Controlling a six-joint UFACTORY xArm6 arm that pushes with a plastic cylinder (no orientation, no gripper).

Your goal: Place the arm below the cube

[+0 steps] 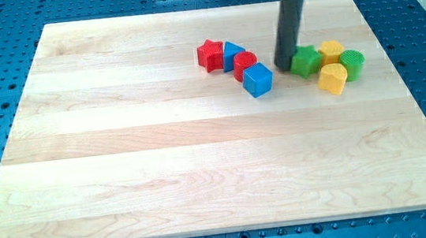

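No writing or brand marks are showing anywhere. The glossy blue plastic cube is sitting right of centre in the upper half of the pale wooden board, touching a red cylinder. My tip is resting to its right, touching a green block; there are no jaws to clench.

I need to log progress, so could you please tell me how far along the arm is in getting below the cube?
Nothing looks done yet. My tip sits to the view's right of the blue cube, roughly level with it and touching or nearly touching the green block. Still left: moving toward the view's bottom and left, onto the bare board beneath the cube.
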